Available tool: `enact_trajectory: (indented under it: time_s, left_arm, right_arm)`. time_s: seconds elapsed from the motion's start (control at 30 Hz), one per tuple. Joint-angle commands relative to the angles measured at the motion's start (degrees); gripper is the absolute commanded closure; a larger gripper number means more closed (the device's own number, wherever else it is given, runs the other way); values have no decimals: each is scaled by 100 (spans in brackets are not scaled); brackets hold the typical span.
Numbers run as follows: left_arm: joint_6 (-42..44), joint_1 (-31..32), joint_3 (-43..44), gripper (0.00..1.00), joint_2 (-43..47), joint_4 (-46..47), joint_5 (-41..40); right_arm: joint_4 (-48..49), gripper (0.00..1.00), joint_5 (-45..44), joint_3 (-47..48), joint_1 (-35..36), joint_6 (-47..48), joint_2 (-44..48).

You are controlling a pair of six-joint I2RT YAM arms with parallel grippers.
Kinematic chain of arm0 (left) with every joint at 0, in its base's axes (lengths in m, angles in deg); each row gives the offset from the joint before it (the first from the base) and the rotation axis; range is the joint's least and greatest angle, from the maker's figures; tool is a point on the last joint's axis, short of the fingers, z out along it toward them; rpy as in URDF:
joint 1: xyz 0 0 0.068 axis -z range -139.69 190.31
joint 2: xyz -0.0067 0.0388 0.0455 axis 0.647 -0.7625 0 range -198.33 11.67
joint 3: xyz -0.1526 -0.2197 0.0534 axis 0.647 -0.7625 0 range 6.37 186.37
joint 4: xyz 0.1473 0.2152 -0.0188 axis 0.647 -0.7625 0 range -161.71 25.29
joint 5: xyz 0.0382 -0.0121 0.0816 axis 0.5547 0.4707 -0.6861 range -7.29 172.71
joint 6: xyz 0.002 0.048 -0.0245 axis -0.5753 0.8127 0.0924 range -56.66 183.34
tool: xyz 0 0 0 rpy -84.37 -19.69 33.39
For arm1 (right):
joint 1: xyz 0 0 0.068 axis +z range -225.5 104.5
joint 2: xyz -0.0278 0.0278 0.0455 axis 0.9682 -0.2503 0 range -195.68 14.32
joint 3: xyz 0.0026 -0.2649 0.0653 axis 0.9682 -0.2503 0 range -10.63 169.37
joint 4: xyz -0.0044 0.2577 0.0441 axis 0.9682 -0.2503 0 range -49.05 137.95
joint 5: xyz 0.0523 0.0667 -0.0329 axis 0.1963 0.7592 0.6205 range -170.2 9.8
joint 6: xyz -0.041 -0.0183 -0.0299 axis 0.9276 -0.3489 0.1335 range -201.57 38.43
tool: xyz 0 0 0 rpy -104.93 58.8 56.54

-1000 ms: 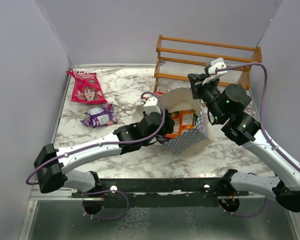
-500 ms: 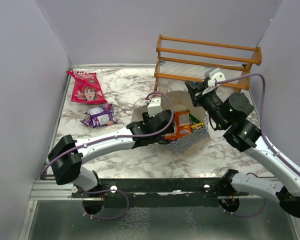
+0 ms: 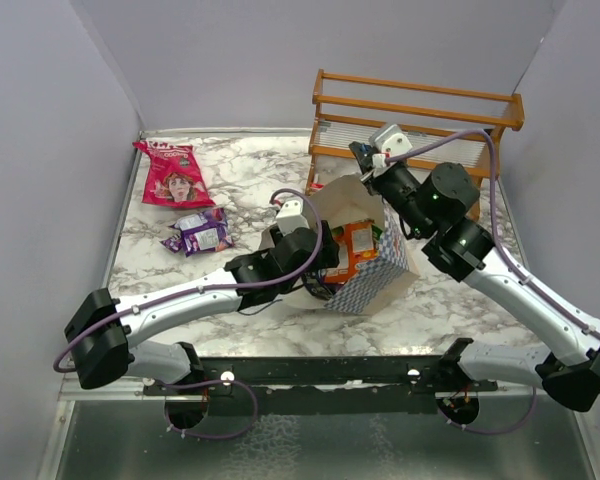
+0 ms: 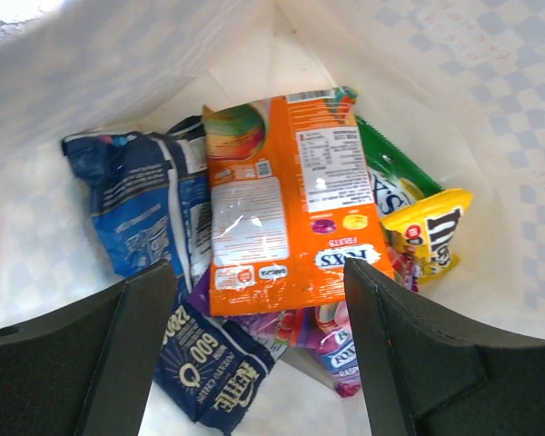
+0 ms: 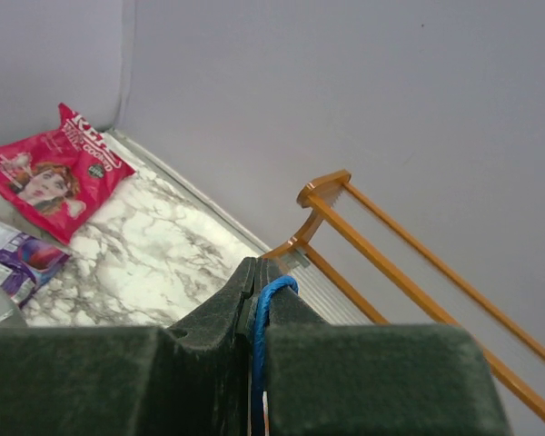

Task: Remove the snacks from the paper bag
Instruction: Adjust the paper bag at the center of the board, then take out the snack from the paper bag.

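The blue-and-white checkered paper bag (image 3: pixel 385 275) lies tipped toward the left arm at the table's middle. My right gripper (image 3: pixel 365 160) holds the bag's far rim up and is shut on its thin blue cord handle (image 5: pixel 259 327). My left gripper (image 3: pixel 328 257) reaches into the bag's mouth, its fingers (image 4: pixel 118 354) open and holding nothing. Between and beyond them lie snacks on the cream inside (image 4: pixel 118 73): an orange packet (image 4: pixel 286 200) on top, blue packets (image 4: pixel 136 204), a dark blue chips packet (image 4: pixel 204 359), a yellow one (image 4: pixel 431 232), a green one (image 4: pixel 386 168) and purple-pink ones (image 4: pixel 341 341).
A pink-red bag with a face (image 3: pixel 175 175) and small purple packets (image 3: pixel 200 233) lie on the marble table at the far left. A wooden rack (image 3: pixel 420 120) stands at the back right, just behind my right gripper. Grey walls close in both sides.
My left gripper's jaws have spread wider inside the bag. My right gripper has carried the handle left and toward the back, keeping the bag's rim up.
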Motion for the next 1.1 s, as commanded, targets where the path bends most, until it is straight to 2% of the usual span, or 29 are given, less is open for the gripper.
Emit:
enact_trajectory:
  time_s: [0.0,0.17,0.3,0.43,0.57,0.63,0.8,0.97,1.07]
  left_arm:
    - [223,-42,73,22,155,541,321]
    - [162,-108,-2,22,76,752,468]
    - [-16,-223,-102,23,114,536,507]
    - [-333,-273,-452,25,321,453,195]
    - [-1389,-267,-304,23,233,-723,-431]
    - [-1658,-276,-208,20,135,-1119,-628]
    - [-1636,-367,-128,18,-95,-1145,-884]
    - [-2098,-442,162,16,-300,-1867,-1170]
    - [-2163,-465,114,14,-254,-1999,-1309]
  right_arm:
    - [538,98,132,557,7,1158,-87]
    - [-5,98,644,1208,11,1722,-597]
    - [-225,98,737,1526,11,1490,-798]
    - [-98,98,911,1235,16,1269,-670]
    - [99,98,657,925,18,1264,-600]
    - [85,98,539,906,20,1256,-605]
    - [177,98,650,714,18,1153,-446]
    - [97,98,591,688,20,1172,-469]
    - [124,98,607,645,20,1205,-460]
